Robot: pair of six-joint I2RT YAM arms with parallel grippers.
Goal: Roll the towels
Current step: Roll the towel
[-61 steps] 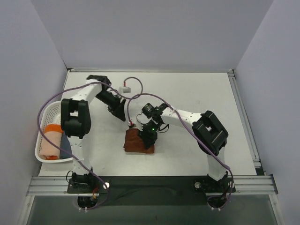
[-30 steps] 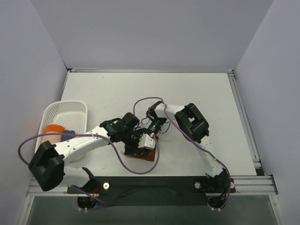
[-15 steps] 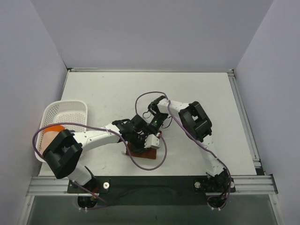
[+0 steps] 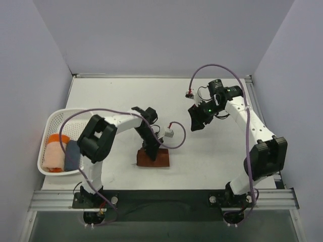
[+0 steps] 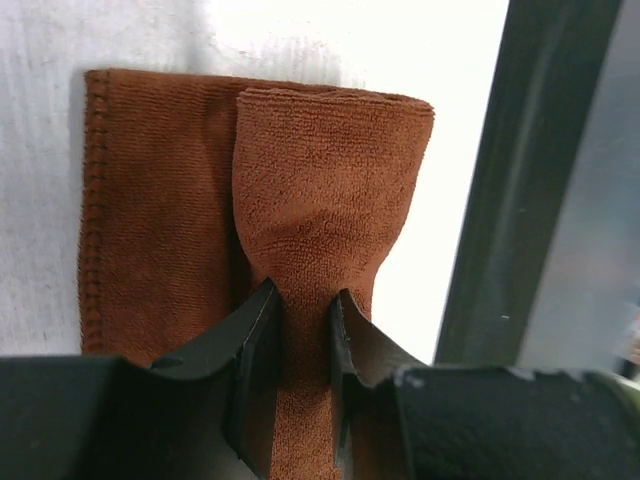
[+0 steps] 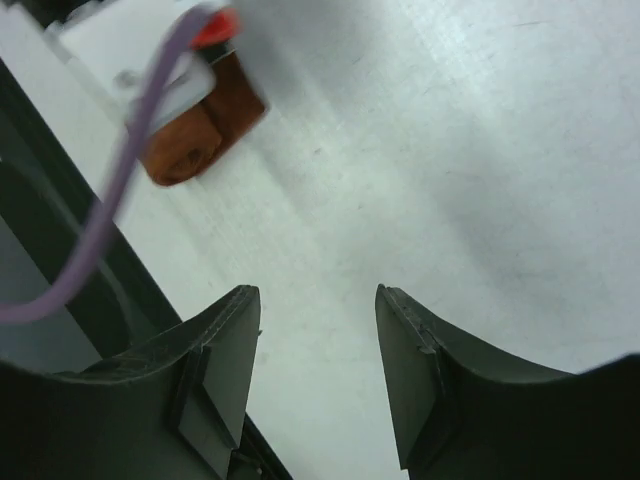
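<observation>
The table (image 4: 212, 101) carries the white lattice basket (image 4: 70, 113) at its left edge. Inside it, the peach-orange towel (image 4: 53, 151) and the slate-blue towel (image 4: 72, 155) lie side by side, apparently already rolled. The rust-brown towel (image 4: 154, 158) lies close to the table's near edge, left of its middle, partly rolled. In the left wrist view, a thick roll (image 5: 330, 200) sits on a flat layer that ends in a stitched hem.

The left gripper (image 4: 151, 146) stands right over this towel, its fingers (image 5: 255, 330) narrowed to a slim gap and pinching the roll near its middle. The cloth is squeezed thin there and flares wider at one end.

The right gripper (image 4: 196, 118) hangs toward the far right of the table, well apart from the towel, jaws spread wide and holding nothing.

To finish the roll well, the pinch should probably stay snug while the roll turns evenly toward the hem. The flared end needs watching so it does not cone or slacken.
</observation>
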